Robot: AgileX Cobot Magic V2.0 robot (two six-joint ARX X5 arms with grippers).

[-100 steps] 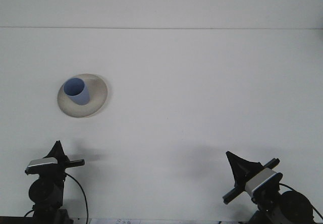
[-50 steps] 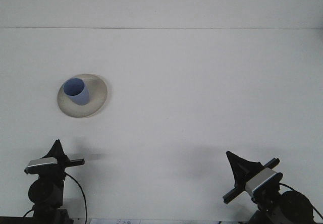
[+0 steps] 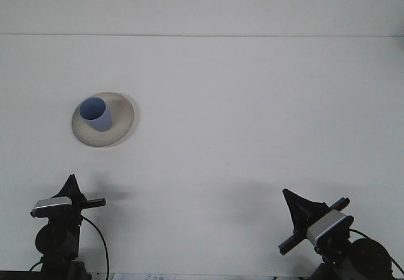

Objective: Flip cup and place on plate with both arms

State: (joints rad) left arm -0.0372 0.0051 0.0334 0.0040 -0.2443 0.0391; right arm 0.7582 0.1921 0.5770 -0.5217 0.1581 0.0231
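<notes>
A light blue cup (image 3: pixel 96 114) stands on the pale grey plate (image 3: pixel 121 126) at the left middle of the white table, with its open mouth up and leaning a little toward the far left. My left gripper (image 3: pixel 71 181) sits low at the bottom left, well short of the plate, its fingers drawn to a point with nothing in them. At the bottom right, my right gripper (image 3: pixel 288 195) is also pulled back and shut on nothing, far from the cup.
The white table (image 3: pixel 252 116) runs to a far edge line near the top of the view. Black cables hang by the left arm's base (image 3: pixel 95 236).
</notes>
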